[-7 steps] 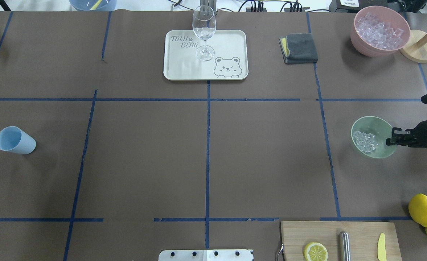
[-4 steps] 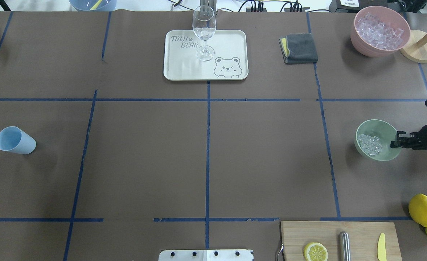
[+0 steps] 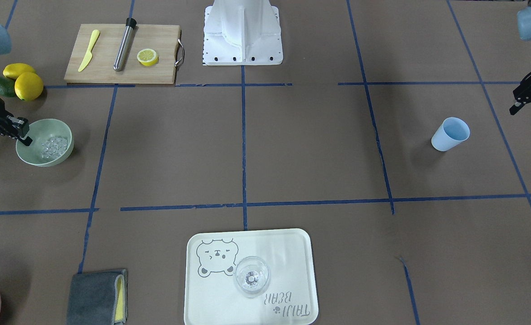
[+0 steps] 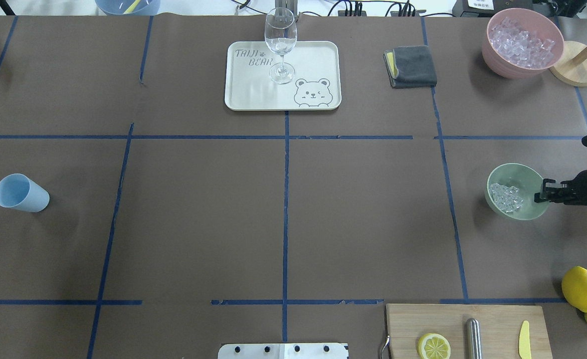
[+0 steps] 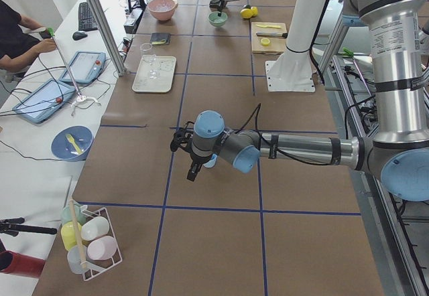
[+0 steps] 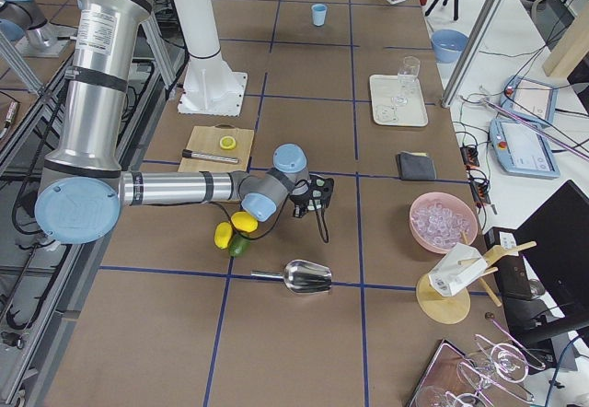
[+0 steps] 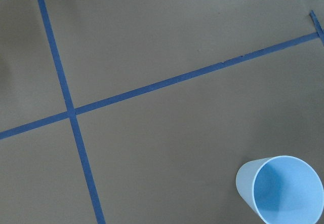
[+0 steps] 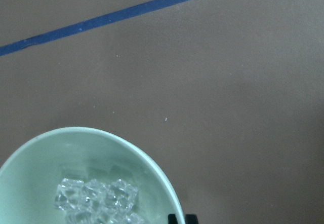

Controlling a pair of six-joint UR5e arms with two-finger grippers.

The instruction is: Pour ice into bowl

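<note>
We judge the pour to be as good as done: the ice (image 4: 506, 197) lies in a small heap inside the green bowl (image 4: 520, 174), on the side away from the right gripper (image 4: 541, 195). That gripper's jaws are narrow, and as far as we can see they pinch the bowl's rim on the side toward the table's right edge. The bowl looks tipped a little away from the grip, and we cannot tell whether its base is touching the table. The step in hand is managing the bowl by that one-sided pinch. To do it well, we would level the rim first, since the heap sits on the unsupported side and pulls against the grip. Then we would lower the bowl slowly until the base sits flat. Only then should the jaws part, and the fingers should lift straight up clear of the rim so they do not drag it. The left gripper (image 3: 530, 113) hangs well apart near the blue cup (image 3: 450, 133), jaws seemingly spread and holding nothing, and it need not stir.
</note>
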